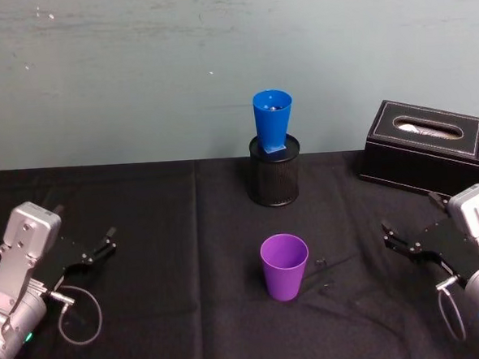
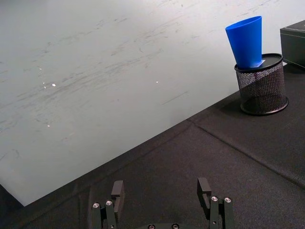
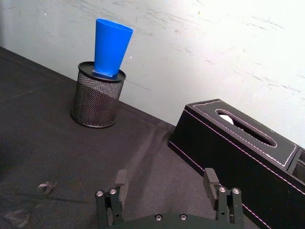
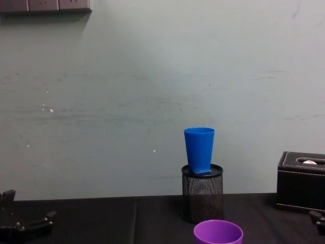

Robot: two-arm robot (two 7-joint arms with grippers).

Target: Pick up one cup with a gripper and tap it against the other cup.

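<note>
The purple cup (image 1: 285, 266) stands upright and alone on the black cloth in the middle of the table; the chest view catches its rim (image 4: 218, 233). Farther back, the blue cup (image 1: 273, 124) (image 2: 245, 40) (image 3: 111, 47) (image 4: 198, 150) sits upright on the closed top of an upturned black mesh pen holder (image 1: 274, 177). My left gripper (image 1: 86, 223) (image 2: 160, 188) rests low at the left edge, open and holding nothing. At the right edge my right gripper (image 1: 408, 215) (image 3: 166, 180) is likewise open and holding nothing. Both are well away from the cups.
A black leather tissue box (image 1: 432, 139) (image 3: 238, 138) (image 4: 302, 183) stands at the back right. A small clear scrap (image 1: 320, 264) lies just right of the purple cup. A cable loop (image 1: 77, 315) hangs by my left arm. A pale wall closes the table's back.
</note>
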